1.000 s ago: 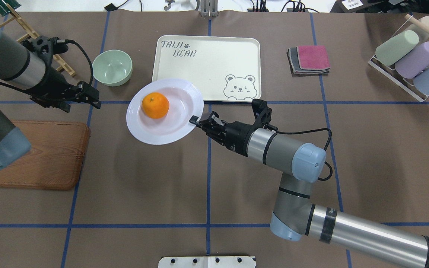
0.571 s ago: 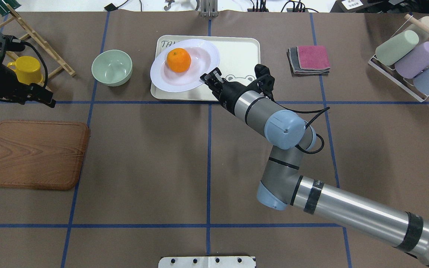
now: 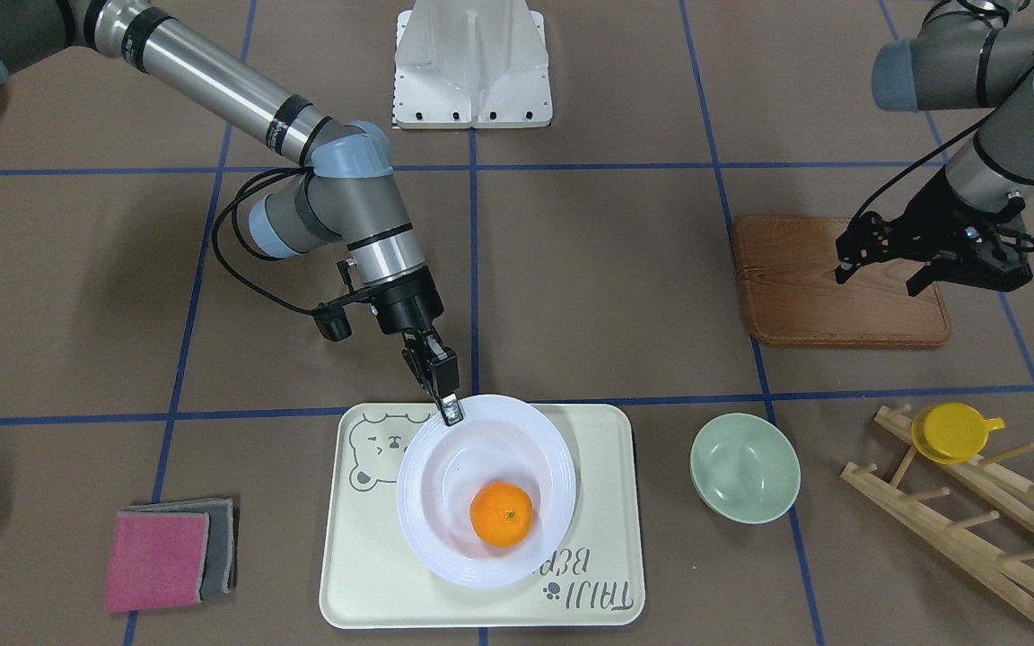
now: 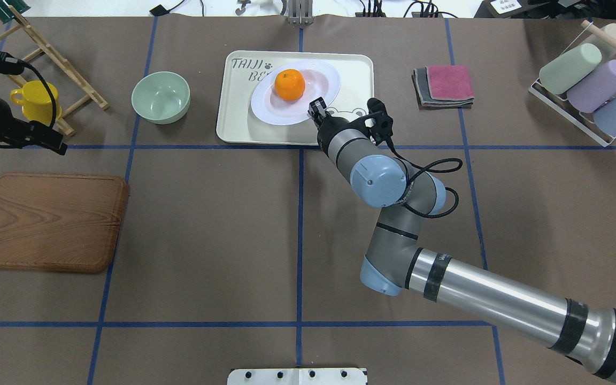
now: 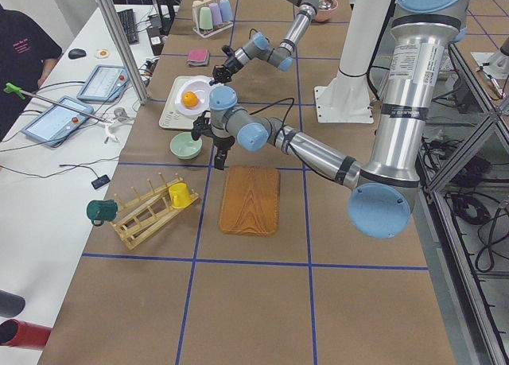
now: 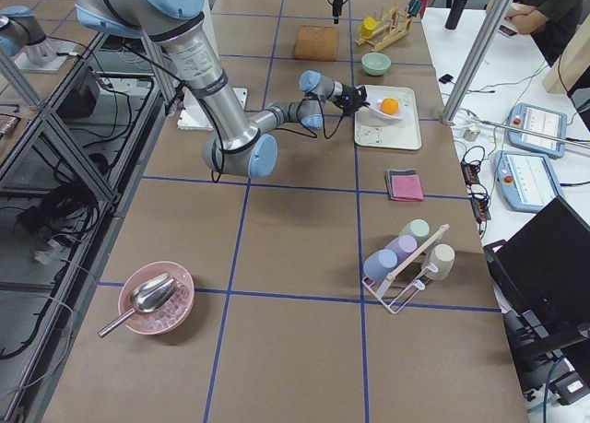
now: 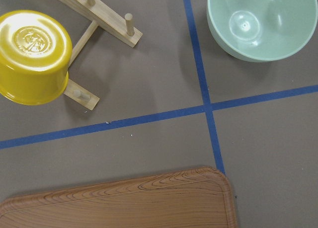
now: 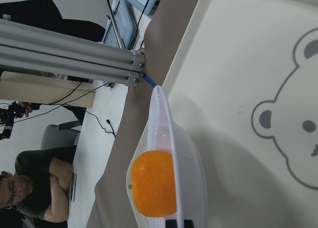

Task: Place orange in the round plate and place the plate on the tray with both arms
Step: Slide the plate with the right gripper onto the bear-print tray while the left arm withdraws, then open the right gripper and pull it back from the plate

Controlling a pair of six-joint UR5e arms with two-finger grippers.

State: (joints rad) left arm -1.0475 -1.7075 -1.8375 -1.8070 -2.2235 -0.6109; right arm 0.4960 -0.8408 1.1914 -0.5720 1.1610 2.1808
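The orange (image 4: 290,84) lies in the white round plate (image 4: 316,80), which hangs over the cream tray (image 4: 351,69). My right gripper (image 4: 316,105) is shut on the plate's near rim. Seen from the front, the gripper (image 3: 448,411) pinches the rim of the plate (image 3: 445,538), with the orange (image 3: 501,513) inside it, over the tray (image 3: 364,574). The right wrist view shows the plate (image 8: 194,173) tilted, with a shadow on the tray (image 8: 248,64) under it. My left gripper (image 3: 879,278) hangs open and holds nothing, far off above the wooden board (image 3: 804,296).
A mint-green bowl (image 4: 160,97) sits left of the tray. Further left are a wooden rack with a yellow cup (image 4: 35,101) and the wooden board (image 4: 48,222). Folded cloths (image 4: 444,85) and a wire rack of pastel cups (image 4: 586,80) lie to the right.
My right gripper has carried the plate with the orange from the table in front of the tray to over the tray's middle. The left arm has drawn back to the left.
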